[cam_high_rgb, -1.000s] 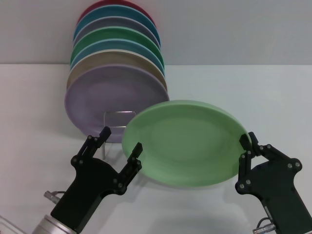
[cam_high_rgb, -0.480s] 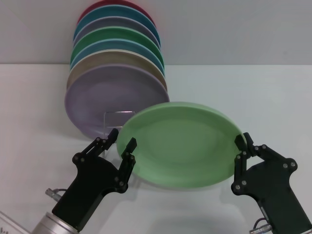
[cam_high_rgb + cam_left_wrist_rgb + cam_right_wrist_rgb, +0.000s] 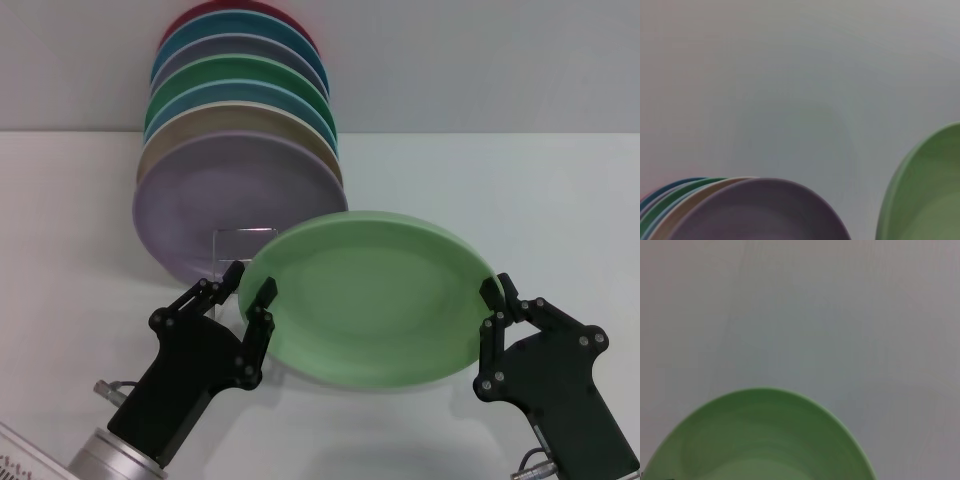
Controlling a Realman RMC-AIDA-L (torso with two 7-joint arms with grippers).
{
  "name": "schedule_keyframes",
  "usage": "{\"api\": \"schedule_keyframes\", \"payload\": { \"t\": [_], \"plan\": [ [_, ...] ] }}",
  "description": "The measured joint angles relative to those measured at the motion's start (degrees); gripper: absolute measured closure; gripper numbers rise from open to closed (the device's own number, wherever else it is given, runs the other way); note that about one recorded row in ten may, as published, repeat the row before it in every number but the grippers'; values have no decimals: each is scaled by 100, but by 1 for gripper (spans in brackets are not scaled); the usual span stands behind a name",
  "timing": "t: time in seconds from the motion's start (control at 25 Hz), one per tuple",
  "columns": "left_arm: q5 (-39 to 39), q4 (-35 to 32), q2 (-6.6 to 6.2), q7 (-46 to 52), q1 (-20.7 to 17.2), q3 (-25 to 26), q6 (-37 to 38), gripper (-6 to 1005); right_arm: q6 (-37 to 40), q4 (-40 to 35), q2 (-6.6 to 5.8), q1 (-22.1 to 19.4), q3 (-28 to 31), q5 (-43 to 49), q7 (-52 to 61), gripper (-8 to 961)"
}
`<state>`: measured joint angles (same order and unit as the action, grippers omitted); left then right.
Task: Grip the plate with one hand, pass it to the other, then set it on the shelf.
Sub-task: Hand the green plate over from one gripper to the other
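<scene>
The pale mint-green plate (image 3: 370, 300) hangs tilted above the table between my two grippers. My right gripper (image 3: 497, 290) is shut on its right rim. My left gripper (image 3: 250, 282) has a finger on each side of its left rim, closing in on it. The plate also shows in the left wrist view (image 3: 930, 200) and in the right wrist view (image 3: 760, 440). The shelf (image 3: 247, 229), a thin silver wire rack, stands just behind the plate's left edge, its front loop partly hidden by the plate and my left fingers.
A row of upright coloured plates stands at the back left, with the lilac plate (image 3: 235, 200) in front; the row also shows in the left wrist view (image 3: 760, 210). A white printed object (image 3: 20, 455) sits at the bottom left corner. White table spreads to the right.
The right gripper carried the plate left, putting its left rim between my left fingers. The left fingers narrowed from wide open and are closing around the rim.
</scene>
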<state>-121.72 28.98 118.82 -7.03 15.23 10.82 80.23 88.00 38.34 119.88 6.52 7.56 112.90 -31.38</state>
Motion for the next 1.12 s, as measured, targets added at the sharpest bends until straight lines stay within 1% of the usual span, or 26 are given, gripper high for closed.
{"api": "schedule_keyframes", "payload": {
  "t": [0.16, 0.36, 0.6, 1.0, 1.12],
  "plan": [
    [-1, 0, -7, 0, -10, 52, 0, 660, 11, -2, 0, -4, 0, 2, 0, 931],
    [-32, -6, -7, -32, -30, 61, 9, 822, 32, -12, 0, -11, 0, 4, 0, 934],
    [-45, -7, 0, -42, -27, 15, 53, 881, 28, -12, -5, -11, -2, 5, 0, 935],
    [-49, -8, 1, -11, -9, 18, 71, 907, 24, -17, -25, 7, -61, 0, 0, 934],
    [-50, -6, 4, -15, -12, 27, 71, 946, 25, -21, -33, 11, -68, -1, 0, 934]
  ]
}}
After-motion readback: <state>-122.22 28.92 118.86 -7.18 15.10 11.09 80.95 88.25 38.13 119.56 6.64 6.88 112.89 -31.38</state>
